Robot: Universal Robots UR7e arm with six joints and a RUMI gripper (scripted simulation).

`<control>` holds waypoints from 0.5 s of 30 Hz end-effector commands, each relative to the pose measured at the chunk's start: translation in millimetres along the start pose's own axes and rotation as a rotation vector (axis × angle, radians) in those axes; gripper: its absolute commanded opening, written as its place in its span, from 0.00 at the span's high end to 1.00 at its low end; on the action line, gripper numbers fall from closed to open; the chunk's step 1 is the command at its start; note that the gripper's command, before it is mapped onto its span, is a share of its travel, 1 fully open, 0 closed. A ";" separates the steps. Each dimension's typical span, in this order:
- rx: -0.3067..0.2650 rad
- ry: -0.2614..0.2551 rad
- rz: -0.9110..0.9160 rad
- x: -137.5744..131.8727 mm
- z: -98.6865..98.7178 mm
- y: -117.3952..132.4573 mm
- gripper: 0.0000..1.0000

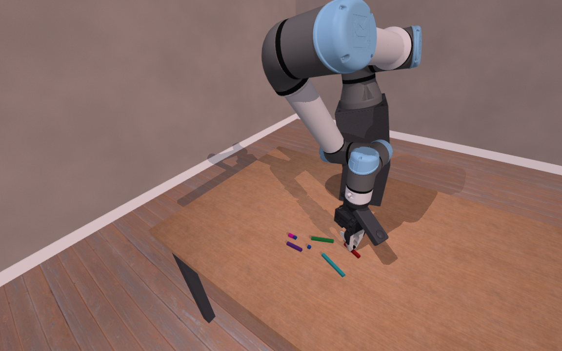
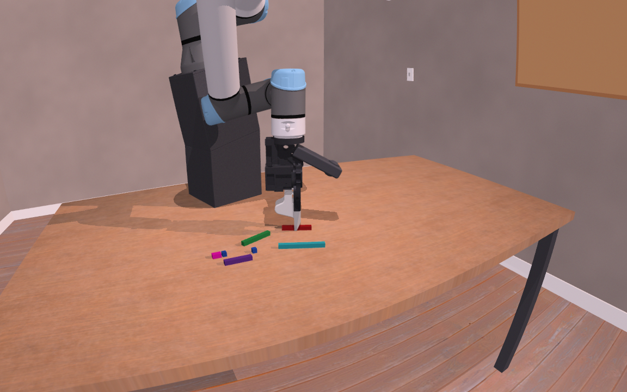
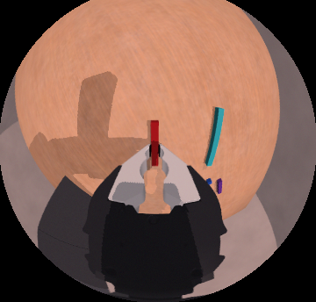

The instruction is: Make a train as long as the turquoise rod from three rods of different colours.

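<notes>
My gripper (image 1: 351,249) (image 2: 296,228) (image 3: 154,145) is shut on the red rod (image 1: 355,253) (image 2: 305,227) (image 3: 154,130), around its middle, at table height. The turquoise rod (image 1: 333,264) (image 2: 301,245) (image 3: 215,137) lies roughly parallel to it. The green rod (image 1: 322,239) (image 2: 256,238) lies apart, at an angle. The magenta rod (image 1: 291,235) (image 2: 215,255) lies end to end with one blue rod (image 1: 294,237) (image 2: 224,253), touching or nearly so. Another blue rod (image 1: 309,246) (image 2: 253,250) (image 3: 209,181) lies alone, near the purple rod (image 1: 293,246) (image 2: 238,260) (image 3: 219,186).
The wooden table (image 1: 471,270) (image 2: 403,214) bears all the rods. The arm's dark pedestal (image 1: 361,126) (image 2: 223,160) stands behind the rods. The green rod is the nearest other rod to my gripper on the side of the magenta rod.
</notes>
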State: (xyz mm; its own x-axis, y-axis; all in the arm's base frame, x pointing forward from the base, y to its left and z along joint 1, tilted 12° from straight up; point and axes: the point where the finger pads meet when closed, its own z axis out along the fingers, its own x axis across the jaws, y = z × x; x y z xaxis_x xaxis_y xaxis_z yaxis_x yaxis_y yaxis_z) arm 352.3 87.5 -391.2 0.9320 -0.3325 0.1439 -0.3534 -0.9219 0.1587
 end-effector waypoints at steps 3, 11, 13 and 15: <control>0.000 0.001 0.000 0.4 -0.3 -0.2 1.00; 0.000 0.001 0.000 0.4 -0.3 -0.2 1.00; 0.000 0.001 0.000 0.4 -0.3 -0.2 1.00; 0.000 0.001 0.000 0.4 -0.3 -0.2 1.00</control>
State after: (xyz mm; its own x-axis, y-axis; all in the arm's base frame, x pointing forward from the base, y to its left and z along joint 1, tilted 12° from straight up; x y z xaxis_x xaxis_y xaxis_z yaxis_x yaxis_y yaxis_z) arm 352.3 87.5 -391.2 0.9320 -0.3325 0.1439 -0.3534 -0.9219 0.1587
